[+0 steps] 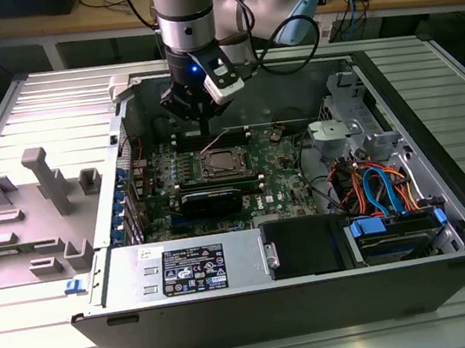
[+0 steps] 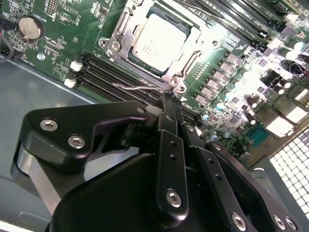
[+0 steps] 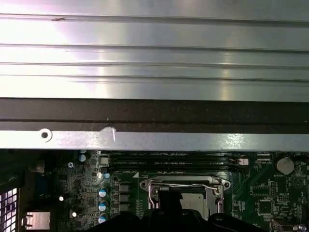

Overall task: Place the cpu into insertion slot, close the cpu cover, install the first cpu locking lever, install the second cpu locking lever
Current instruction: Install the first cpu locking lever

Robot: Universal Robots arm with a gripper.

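An open black-and-grey computer case [image 1: 261,313] carries a black-and-white printed label [image 1: 192,270]. The grey arm [image 1: 183,8] points straight down, the black gripper's [image 2: 166,100] jaws closed beside a thin wire lever [image 2: 137,86]. The silver square cpu [image 2: 157,41] lies in the metal-rimmed insertion slot [image 2: 113,46], framed by the silver cpu cover [image 2: 126,26].

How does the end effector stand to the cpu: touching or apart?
Apart. In the second wrist view the end effector ends short of the cpu; the rim of the cpu cover lies between them.
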